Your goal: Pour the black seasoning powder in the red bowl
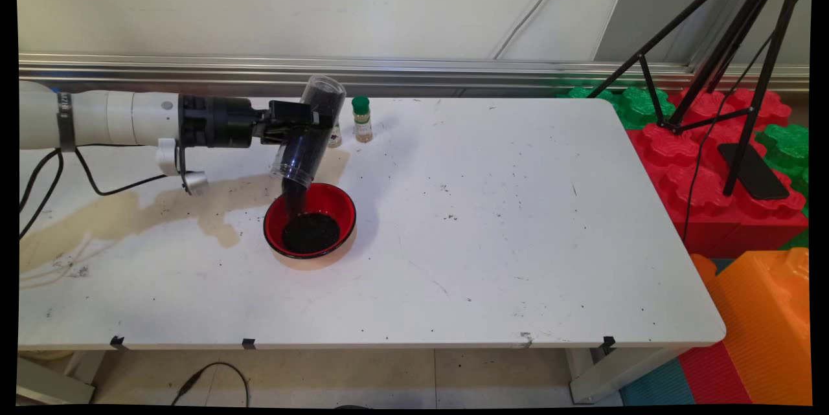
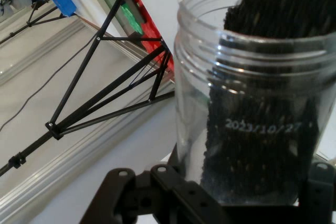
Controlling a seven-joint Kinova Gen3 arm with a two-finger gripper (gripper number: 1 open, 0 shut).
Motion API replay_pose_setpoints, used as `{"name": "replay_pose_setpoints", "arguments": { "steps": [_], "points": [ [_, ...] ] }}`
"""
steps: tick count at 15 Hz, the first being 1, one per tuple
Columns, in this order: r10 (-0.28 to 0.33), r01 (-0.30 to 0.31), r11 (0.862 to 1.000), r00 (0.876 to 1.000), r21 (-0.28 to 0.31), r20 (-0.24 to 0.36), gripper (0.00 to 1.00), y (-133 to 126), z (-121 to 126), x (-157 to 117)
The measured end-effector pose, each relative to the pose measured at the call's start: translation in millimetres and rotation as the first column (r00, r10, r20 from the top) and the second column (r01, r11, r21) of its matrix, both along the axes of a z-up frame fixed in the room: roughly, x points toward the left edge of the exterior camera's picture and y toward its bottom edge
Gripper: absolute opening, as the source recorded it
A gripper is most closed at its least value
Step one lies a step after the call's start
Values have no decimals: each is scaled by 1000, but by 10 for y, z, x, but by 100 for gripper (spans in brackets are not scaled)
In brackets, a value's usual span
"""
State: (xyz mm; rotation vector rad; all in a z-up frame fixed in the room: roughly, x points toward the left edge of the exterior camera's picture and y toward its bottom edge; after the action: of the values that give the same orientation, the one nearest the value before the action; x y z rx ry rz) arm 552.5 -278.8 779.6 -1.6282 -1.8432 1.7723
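Note:
My gripper (image 1: 295, 122) is shut on a clear plastic jar (image 1: 311, 130), tipped mouth-down over a red bowl (image 1: 337, 198) on the white table (image 1: 492, 221). A stream of black grains (image 1: 295, 198) runs from the jar's mouth into the bowl, where a dark heap (image 1: 312, 232) lies. In the hand view the jar (image 2: 247, 129) fills the right side between the gripper's linkage, with black grains (image 2: 278, 9) sliding past its threaded rim.
A small spice bottle with a green cap (image 1: 362, 119) stands just behind the jar, another small bottle (image 1: 335, 136) half hidden beside it. My arm's brownish shadow (image 1: 142, 211) spreads left of the bowl. A black tripod (image 1: 712, 59) and coloured foam blocks (image 1: 725, 182) stand off the right end.

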Motion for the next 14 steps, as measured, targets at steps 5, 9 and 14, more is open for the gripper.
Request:
{"name": "replay_pose_setpoints", "arguments": {
  "steps": [5,9,14],
  "points": [
    [-10,10,1000,1000,-13,9,0,11,4,-14],
    [-15,15,1000,1000,-20,14,0,18,8,-23],
    [-17,17,1000,1000,-15,12,0,25,6,-30]
  ]
}}
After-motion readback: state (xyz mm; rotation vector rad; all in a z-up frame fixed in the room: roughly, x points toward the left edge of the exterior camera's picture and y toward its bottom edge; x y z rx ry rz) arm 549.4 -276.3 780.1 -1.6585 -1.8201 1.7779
